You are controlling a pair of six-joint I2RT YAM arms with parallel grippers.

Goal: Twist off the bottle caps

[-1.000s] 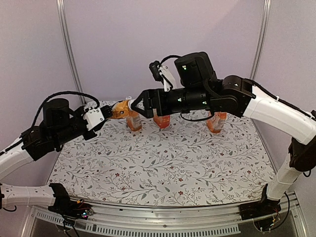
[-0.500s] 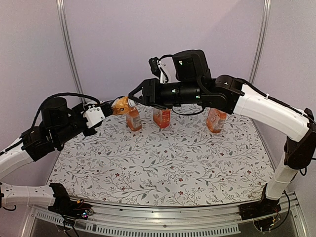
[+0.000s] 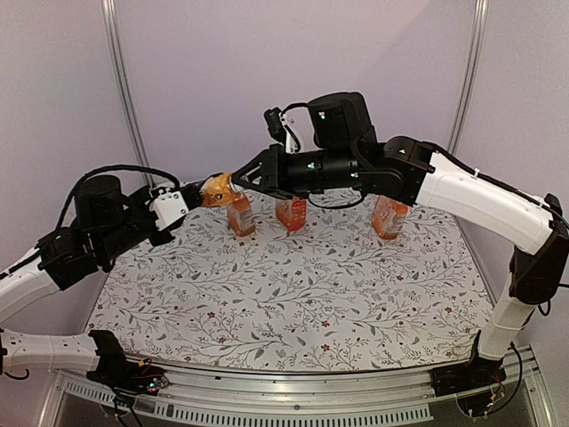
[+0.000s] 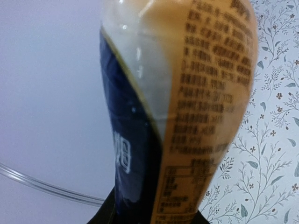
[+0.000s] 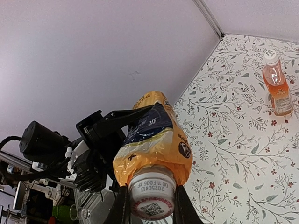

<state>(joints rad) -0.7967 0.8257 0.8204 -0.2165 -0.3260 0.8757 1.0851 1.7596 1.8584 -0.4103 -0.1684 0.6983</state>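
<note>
Fingers (image 5: 120, 209) of right gripper (image 5: 150, 205) closed on white cap (image 5: 152, 189), one at 9 and one at 3 o'clock of its round face, both pressed against its rim (date print and a small square code on top). Cap seated on neck of black-labelled bottle (image 5: 154, 135), held roughly level in mid-air with cap end toward right wrist camera. Further back along bottle, black fingers of left gripper (image 3: 200, 194) clamped round its body, wrap crinkled at shoulder. From left wrist camera, little but bottle body filling view: dark label toward 9 o'clock, orange panel of small print toward 3 o'clock. From above, held bottle at about 10 o'clock over floral cloth (image 3: 293, 294), clear of surface, both grippers meeting nose to nose across it. Three more bottles (image 3: 291, 213) of orange drink upright along 12 o'clock edge of cloth, nearest just behind held one, tops mostly hidden behind right arm. From right wrist camera, one standing bottle (image 5: 276, 91) at 2 o'clock, small cap (image 5: 270, 57) in place on it
</note>
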